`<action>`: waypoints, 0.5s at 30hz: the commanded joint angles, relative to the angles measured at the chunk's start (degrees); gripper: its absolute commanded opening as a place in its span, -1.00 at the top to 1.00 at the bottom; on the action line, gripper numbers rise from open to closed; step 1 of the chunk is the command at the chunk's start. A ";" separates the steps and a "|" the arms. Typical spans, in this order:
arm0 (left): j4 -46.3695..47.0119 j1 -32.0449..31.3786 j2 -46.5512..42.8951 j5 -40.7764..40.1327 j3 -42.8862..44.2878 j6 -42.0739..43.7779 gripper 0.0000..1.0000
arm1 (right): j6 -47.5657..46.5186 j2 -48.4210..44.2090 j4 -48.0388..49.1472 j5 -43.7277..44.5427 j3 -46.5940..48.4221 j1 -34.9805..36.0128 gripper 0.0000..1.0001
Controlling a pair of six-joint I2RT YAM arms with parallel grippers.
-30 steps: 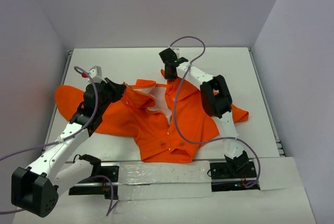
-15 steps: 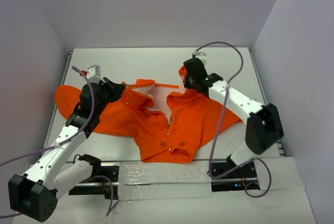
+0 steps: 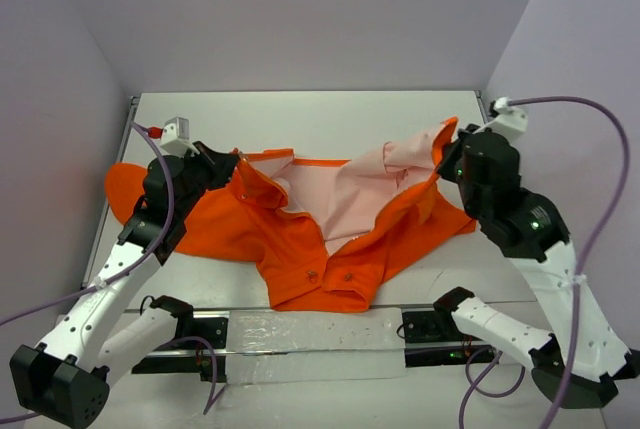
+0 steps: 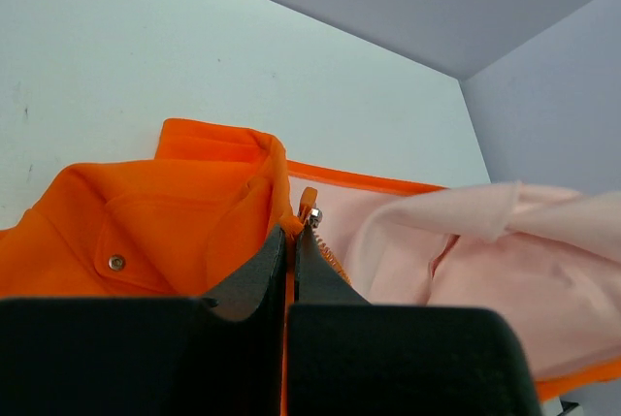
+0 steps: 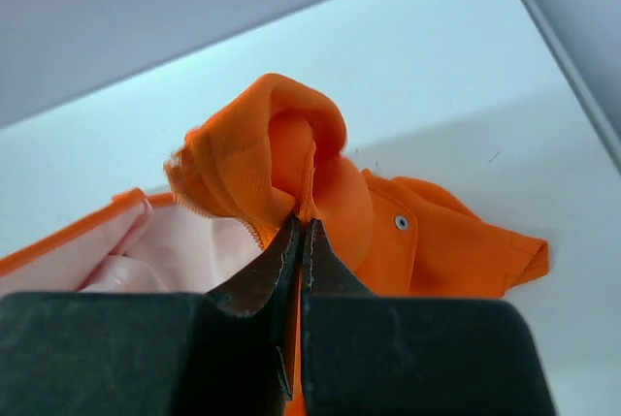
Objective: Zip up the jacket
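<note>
Top view: the jacket (image 3: 300, 239) lies open on the table (image 3: 330, 114). Its long axis runs from one gripper across to the other, with the hem toward the arm bases and the collar toward the far side. The left gripper (image 3: 228, 171) pinches one front edge by the collar. The right gripper (image 3: 447, 154) pinches the other front edge, and the pale lining (image 3: 350, 189) faces up between them. Bare table lies beyond both grippers, and the side wall (image 3: 560, 69) stands close outside the right one.

Left wrist view: the jaws are clamped narrow on the orange zipper edge. The zipper pull (image 4: 312, 214) is just past the tips, a snap (image 4: 116, 263) to their left and lining to their right.

Right wrist view: the jaws are closed on a bunched orange fold, with lining to their left and bare table ahead.
</note>
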 commanded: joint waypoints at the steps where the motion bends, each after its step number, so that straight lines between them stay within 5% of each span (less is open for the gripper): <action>1: 1.97 0.31 -0.85 2.08 2.97 2.08 1.00 | -1.74 -1.20 -11.74 2.81 7.48 -0.32 1.00; 5: 2.25 0.31 -0.51 4.36 3.07 1.97 1.00 | -2.53 0.03 -14.33 -1.50 8.02 -0.29 1.00; 9: 2.74 0.31 -0.61 5.68 1.91 1.48 1.00 | -0.25 0.64 -5.61 -13.25 -4.98 0.86 1.00; 15: 2.68 0.31 -1.16 5.92 -0.27 0.50 1.00 | 4.47 12.56 7.70 -14.85 -16.91 12.57 1.00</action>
